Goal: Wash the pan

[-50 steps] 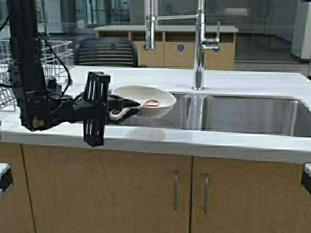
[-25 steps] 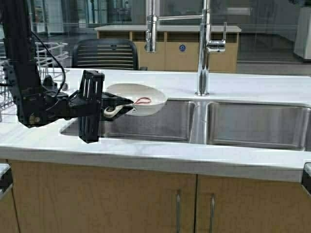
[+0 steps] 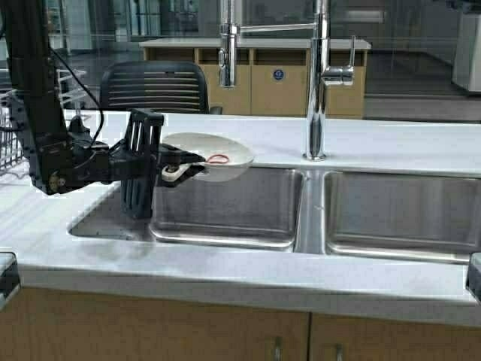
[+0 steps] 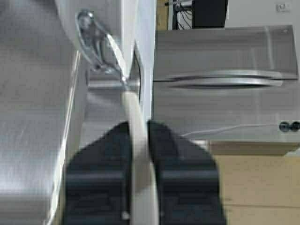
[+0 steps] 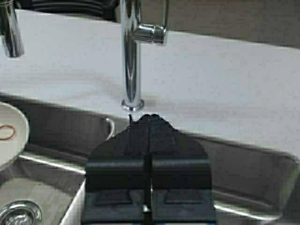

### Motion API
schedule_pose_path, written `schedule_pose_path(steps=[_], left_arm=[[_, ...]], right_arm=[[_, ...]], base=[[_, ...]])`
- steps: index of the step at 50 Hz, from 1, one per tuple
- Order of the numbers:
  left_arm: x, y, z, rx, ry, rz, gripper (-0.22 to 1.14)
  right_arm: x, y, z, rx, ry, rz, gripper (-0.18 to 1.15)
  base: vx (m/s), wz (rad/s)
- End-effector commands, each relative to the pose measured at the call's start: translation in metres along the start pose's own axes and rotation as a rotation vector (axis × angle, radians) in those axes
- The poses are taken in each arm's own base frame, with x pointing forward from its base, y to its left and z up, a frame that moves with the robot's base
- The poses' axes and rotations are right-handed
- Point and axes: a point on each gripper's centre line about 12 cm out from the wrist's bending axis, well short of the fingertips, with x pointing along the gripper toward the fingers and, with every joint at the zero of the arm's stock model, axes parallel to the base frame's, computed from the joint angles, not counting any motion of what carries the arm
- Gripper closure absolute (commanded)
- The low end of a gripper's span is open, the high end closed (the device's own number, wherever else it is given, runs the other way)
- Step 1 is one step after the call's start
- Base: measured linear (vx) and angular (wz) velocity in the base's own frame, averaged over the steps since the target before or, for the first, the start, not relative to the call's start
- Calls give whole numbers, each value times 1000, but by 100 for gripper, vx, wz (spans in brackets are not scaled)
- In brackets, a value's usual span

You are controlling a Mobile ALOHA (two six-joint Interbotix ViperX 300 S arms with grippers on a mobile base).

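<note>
1. The setting was a glass-walled room with a dark mesh-backed office chair (image 3: pixel 154 85) behind a long white countertop (image 3: pixel 406 143), into which a stainless-steel double-basin sink (image 3: pixel 301 218) was set, a tall chrome faucet (image 3: pixel 318 75) standing on the counter just behind the divider between the basins.
2. Against the frames from the previous second, the whole scene had slid down and grown in the high view: the cabinet doors had nearly left the bottom edge and the basins filled more of the picture. That read as the base having driven closer to the sink, not as the objects shifting.
3. For the task this probably meant the approach was nearly done, with washing itself not yet begun; no water ran from the faucet.
4. The left arm reached out level from the left, its black left gripper (image 4: pixel 139 145) pinching the short white handle.
5. The small shallow white frying pan with a red loop inside (image 3: pixel 207 156) was held over the left basin's far rim, roughly below the spout.
6. The right gripper (image 5: pixel 149 123) hung high, well right of the faucet, fingers pressed together on nothing.
</note>
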Motion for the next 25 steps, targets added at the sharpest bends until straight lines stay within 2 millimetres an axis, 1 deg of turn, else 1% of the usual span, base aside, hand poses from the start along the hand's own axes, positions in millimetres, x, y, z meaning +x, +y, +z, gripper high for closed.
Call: schedule_pose_path(steps=[1, 5, 10, 18, 20, 25], left_arm=[[10, -21, 6, 31, 0, -71, 89], [13, -21, 7, 14, 14, -78, 89], [17, -20, 9, -20, 17, -85, 89], [28, -23, 16, -40, 14, -116, 89], [28, -24, 14, -44, 19, -116, 89], [23, -24, 2, -60, 43, -107, 89]], right_arm=[[2, 0, 10, 0, -32, 2, 91], [2, 0, 8, 1, -26, 2, 91], [2, 0, 11, 3, -32, 2, 91], [2, 0, 11, 39, -32, 3, 91], [2, 0, 11, 46, -32, 3, 91], [2, 0, 12, 41, -35, 4, 91]], base=[[24, 4], [23, 4], [23, 7], [23, 3], [22, 2], [18, 1]])
